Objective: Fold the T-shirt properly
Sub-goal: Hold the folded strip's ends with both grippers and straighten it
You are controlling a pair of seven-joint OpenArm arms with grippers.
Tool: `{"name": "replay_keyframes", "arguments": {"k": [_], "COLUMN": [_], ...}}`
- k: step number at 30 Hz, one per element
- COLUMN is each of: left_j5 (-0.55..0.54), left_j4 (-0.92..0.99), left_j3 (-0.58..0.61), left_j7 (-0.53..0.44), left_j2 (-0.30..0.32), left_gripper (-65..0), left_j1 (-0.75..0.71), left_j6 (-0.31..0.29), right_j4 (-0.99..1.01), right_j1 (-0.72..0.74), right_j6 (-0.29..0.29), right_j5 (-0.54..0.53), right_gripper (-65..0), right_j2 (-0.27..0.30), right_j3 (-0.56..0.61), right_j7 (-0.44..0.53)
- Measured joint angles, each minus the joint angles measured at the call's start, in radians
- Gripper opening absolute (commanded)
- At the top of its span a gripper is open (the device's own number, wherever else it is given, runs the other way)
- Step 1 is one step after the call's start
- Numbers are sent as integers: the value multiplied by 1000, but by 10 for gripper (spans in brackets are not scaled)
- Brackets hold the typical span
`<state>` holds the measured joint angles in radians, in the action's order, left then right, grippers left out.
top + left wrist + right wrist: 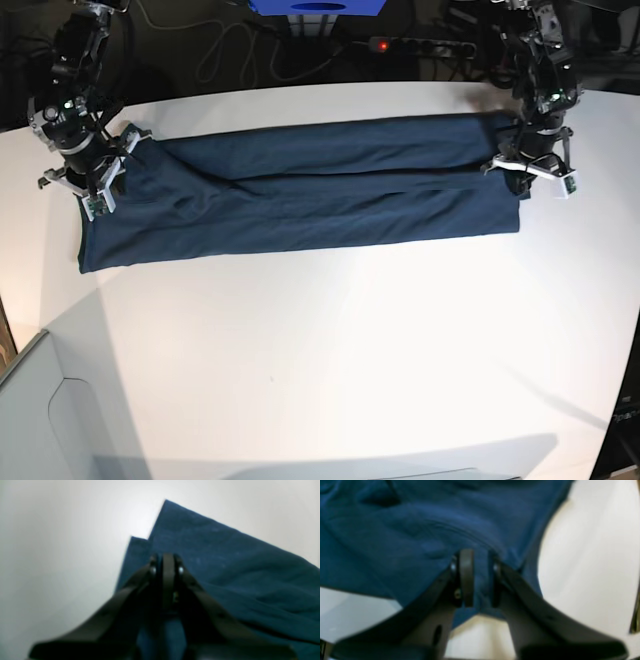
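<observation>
Lengthwise across the far half of the white counter [320,360] lies the T-shirt [300,205], a dark navy band folded into a long strip that runs from one arm to the other. Creases run along its length, and the near edge lies fairly straight on the counter.

At the end on the base view's right, the left pincer [533,170] sits over the cloth's corner. The left wrist view shows its jaws pressed together, with blue fabric [225,562] lying under and beyond them and two cloth corners stepped one behind the other; whether cloth is caught between the tips cannot be told.

At the opposite end, the right pincer [92,180] stands on the shirt's edge. Its wrist view shows the jaws slightly parted with a fold of the blue cloth [480,580] sitting in the gap between them.

Behind the counter, cables [230,50] and a power strip [420,45] with a red light lie on the dark floor.
</observation>
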<state>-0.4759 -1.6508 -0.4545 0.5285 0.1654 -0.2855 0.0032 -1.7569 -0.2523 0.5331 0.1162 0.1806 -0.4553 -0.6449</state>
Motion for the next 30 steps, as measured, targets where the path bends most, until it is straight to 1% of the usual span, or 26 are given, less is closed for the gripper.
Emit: {"name": "replay_keyframes", "arguments": {"k": [3, 6, 8, 10, 11, 12, 14, 15, 19, 25, 27, 30], "left_j5": [0, -2, 0, 0, 0, 0, 0, 0, 0, 0, 0, 0], "left_j4": [0, 0, 0, 0, 0, 0, 0, 0, 0, 0, 0, 0], "left_j3": [0, 0, 0, 0, 0, 0, 0, 0, 0, 0, 0, 0], "left_j7": [0, 0, 0, -1, 0, 0, -1, -1, 0, 0, 0, 0], "left_j2": [-14, -18, -16, -15, -15, -16, -16, -16, -16, -16, -16, -16], "left_gripper": [-650, -650, -650, -650, -650, -650, -650, -650, -650, -650, -650, -650], "left_j1": [0, -12, -16, -15, -15, -15, -13, -13, -13, -14, -14, -14], "left_j6": [0, 0, 0, 0, 0, 0, 0, 0, 0, 0, 0, 0], "right_j4": [-11, -101, -136, -142, -141, -140, -115, -98, -32, 37, 39, 39], "right_j1": [-1, -50, -71, -87, -96, -103, -109, -112, -105, -100, -100, -100], "right_j6": [0, 0, 1, 1, 8, 27, 87, 98, 106, 111, 111, 112], "right_j5": [15, -1, 11, 10, 4, 4, 4, 5, 7, 4, 4, 4], "right_gripper": [-415, -339, -287, -246, -232, -225, -225, -223, -220, -232, -278, -380], "right_j2": [18, 11, 14, 15, 14, 13, 13, 10, 5, 5, 5, 5], "right_j3": [-12, -60, -72, -70, -65, -65, -70, -70, -70, -65, -65, -65], "right_j7": [-6, 5, -5, 0, 1, 1, 2, -1, 2, 10, 10, 10]}}
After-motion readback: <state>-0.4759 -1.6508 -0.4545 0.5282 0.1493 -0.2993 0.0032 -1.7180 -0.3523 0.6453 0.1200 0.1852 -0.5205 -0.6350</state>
